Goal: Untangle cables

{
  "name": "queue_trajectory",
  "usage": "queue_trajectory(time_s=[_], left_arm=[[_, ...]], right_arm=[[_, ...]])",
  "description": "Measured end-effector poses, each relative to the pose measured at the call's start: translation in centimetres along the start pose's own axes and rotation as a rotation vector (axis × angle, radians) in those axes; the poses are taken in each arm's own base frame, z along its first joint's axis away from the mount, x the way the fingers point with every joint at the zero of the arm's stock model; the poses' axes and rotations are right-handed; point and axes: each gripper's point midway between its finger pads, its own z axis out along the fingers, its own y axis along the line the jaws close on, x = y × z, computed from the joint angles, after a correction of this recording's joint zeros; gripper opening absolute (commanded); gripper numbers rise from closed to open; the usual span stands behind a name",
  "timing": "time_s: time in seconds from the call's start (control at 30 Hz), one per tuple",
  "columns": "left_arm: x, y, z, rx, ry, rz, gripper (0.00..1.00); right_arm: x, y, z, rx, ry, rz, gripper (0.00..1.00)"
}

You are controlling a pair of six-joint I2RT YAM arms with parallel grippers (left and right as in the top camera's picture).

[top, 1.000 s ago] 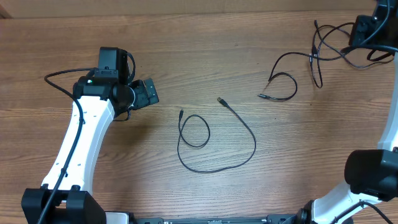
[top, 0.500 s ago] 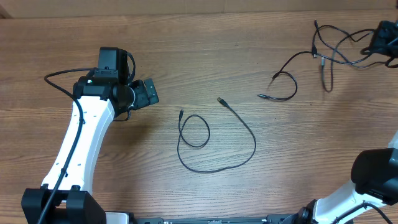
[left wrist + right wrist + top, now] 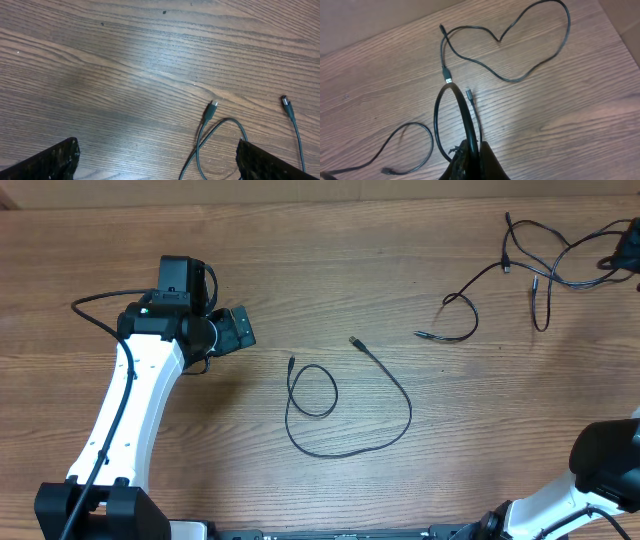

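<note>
Right pincer (image 3: 470,150) clenched on strands of the tangled cables (image 3: 506,250) at the table's (image 3: 330,260) far-right corner; left pincer (image 3: 157,157) released, hovering near the loose cable (image 3: 409,412) mid-table.

Soft, warm light is falling evenly from above onto the table (image 3: 400,490) in the overhead view, and the wood grain is reading crisp from edge to edge. The left arm (image 3: 130,410) is casting only a faint, blurred shadow beside its wrist, and the cables (image 3: 410,415) are throwing hairline shadows. In the left wrist view a pale sheen is washing across the wood near the top, with a dimmer patch lying below it; the fingers (image 3: 50,160) of the left gripper (image 3: 157,150) are showing as dark, soft-edged masses in the bottom corners. In the right wrist view the far wood is fading to hazy grey, and the right gripper (image 3: 470,160) is blurring out of focus.
</note>
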Motion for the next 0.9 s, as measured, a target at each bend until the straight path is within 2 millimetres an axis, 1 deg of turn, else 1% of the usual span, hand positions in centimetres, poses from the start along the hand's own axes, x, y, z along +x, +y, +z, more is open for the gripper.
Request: queue_trajectory(time_s=[0.27,0.4,0.5,0.67,0.77,0.9], left_arm=[[0.0,0.0,0.0,0.000,0.000,0.000,1.00],[0.0,0.0,0.0,-0.001,0.000,0.000,1.00],[0.0,0.0,0.0,0.000,0.000,0.000,1.00],[0.0,0.0,0.0,0.000,0.000,0.000,1.00],[0.0,0.0,0.0,0.000,0.000,0.000,1.00],[0.0,0.0,0.0,0.000,0.000,0.000,0.99]], right_arm=[[-0.5,0.3,0.0,-0.019,-0.020,-0.004,0.04],[-0.4,0.3,0.6,-0.021,-0.009,-0.002,0.04],[0.0,0.1,1.8,-0.023,0.017,0.003,0.04],[0.6,-0.5,4.8,-0.024,0.066,0.014,0.04],[0.7,-1.4,6.1,-0.020,0.076,0.028,0.04],[0.7,-3.3,7.3,-0.005,0.073,0.057,0.04]])
